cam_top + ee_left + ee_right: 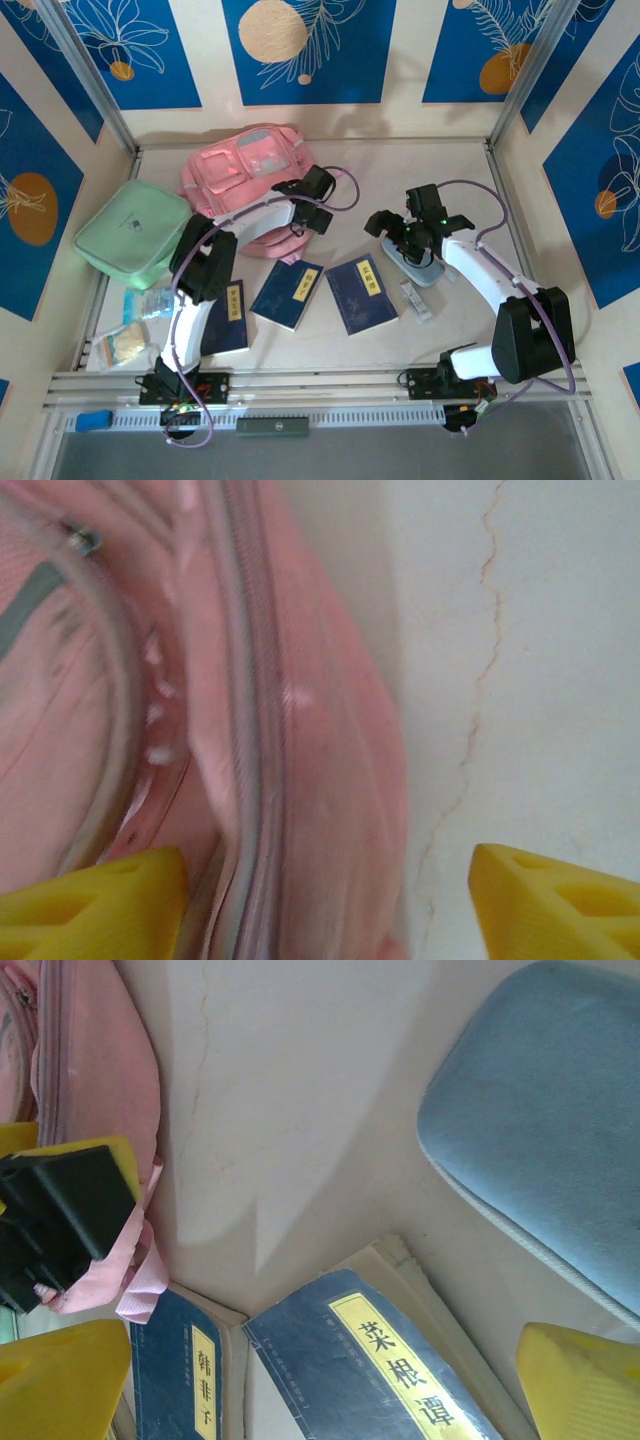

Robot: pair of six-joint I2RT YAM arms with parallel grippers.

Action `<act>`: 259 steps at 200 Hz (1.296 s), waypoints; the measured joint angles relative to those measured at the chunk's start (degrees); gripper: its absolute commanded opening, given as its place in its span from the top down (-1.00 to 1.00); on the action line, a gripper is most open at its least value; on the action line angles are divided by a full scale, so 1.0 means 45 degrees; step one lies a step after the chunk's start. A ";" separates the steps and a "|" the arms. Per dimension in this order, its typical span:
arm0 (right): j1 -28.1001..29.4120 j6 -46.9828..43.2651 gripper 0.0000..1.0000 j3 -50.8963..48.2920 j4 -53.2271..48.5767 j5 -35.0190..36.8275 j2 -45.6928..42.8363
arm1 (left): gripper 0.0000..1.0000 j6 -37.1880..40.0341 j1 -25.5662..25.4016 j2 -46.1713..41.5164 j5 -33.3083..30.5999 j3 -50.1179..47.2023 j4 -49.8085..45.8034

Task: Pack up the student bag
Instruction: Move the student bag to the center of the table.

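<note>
Top external: left gripper [312,203] spread over student bag [245,165] edge; right gripper [396,232] spread, empty.

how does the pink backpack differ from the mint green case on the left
The student bag is pink; the mint-green case is pale green. The bag is bigger, with front pockets and grey strips; the case is flat and plain. The left gripper is at the bag's edge; no gripper is at the case. Both are soft and lie on the table.
</note>
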 measured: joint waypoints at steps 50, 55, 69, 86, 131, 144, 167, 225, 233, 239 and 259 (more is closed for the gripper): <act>-0.0219 -0.0112 -0.98 0.0024 -0.0155 0.0000 -0.0160 | 0.78 0.0928 0.0087 0.0865 -0.0306 0.1195 -0.0646; -0.0243 -0.0136 -0.98 0.0024 -0.0165 0.0000 -0.0180 | 0.87 0.1137 0.0083 0.0869 -0.0277 0.1277 -0.0709; -0.0374 -0.0141 -0.98 0.0024 -0.0204 -0.0005 -0.0282 | 1.00 0.1719 0.0034 0.0913 -0.0219 0.1559 -0.0991; -0.0670 -0.0141 -0.98 0.0024 -0.0272 -0.0010 -0.0539 | 1.00 0.2540 0.0024 0.0923 -0.0189 0.1977 -0.1360; -0.2021 -0.0291 -0.98 0.0024 -0.0690 -0.0151 -0.1603 | 1.00 0.4658 -0.0024 0.0670 0.0515 0.3366 -0.2084; -0.2477 -0.0403 -0.98 0.0024 -0.0884 -0.0155 -0.1894 | 1.00 0.5289 -0.0107 0.0219 0.0894 0.3361 -0.2195; -0.3249 -0.0607 -0.98 0.0024 -0.1185 -0.0199 -0.2317 | 1.00 0.6353 -0.0563 -0.1185 0.1302 0.2608 -0.2191; -0.3502 -0.0699 -0.98 -0.0019 -0.1778 -0.0466 -0.3026 | 0.96 0.7276 -0.2234 -0.7339 0.2613 -0.4216 -0.1666; -0.3317 -0.0636 -0.98 -0.0078 -0.1763 -0.0525 -0.3002 | 0.82 0.7242 -0.2181 -0.7849 0.2705 -0.5061 -0.1608; -0.3104 -0.0563 -0.98 -0.0107 -0.1783 -0.0573 -0.2939 | 0.75 0.7223 -0.2113 -0.8160 0.2744 -0.5693 -0.1574; -0.2317 -0.0345 -0.98 -0.0121 -0.1734 -0.0627 -0.2472 | 0.23 0.7009 -0.1889 -0.8359 0.2739 -0.6849 -0.1355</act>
